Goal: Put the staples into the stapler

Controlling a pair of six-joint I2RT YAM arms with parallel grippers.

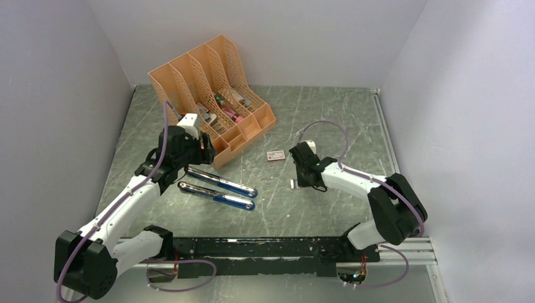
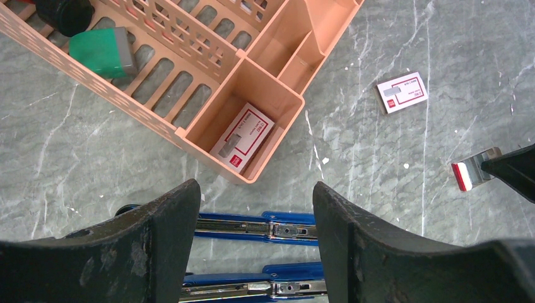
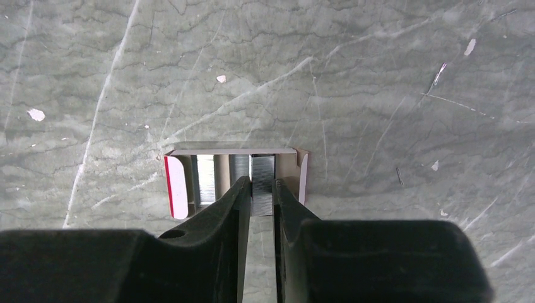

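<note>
The right claw (image 3: 257,194) is pressed onto a strip of the staples (image 3: 263,173), which is pinched inside an open white-and-red tray (image 3: 178,189) lying on the grey bench (image 3: 378,95). The left claw (image 2: 255,208) is held spread above the opened blue stapler (image 2: 252,228), near the corner of the orange desk organiser (image 2: 277,38). A closed staple box (image 2: 402,92) is seen lying apart on the bench.

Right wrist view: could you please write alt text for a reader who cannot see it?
The right gripper pinches a strip of silvery staples between its black fingers. The staples sit inside a small open white-and-red box on the grey marbled table.
</note>
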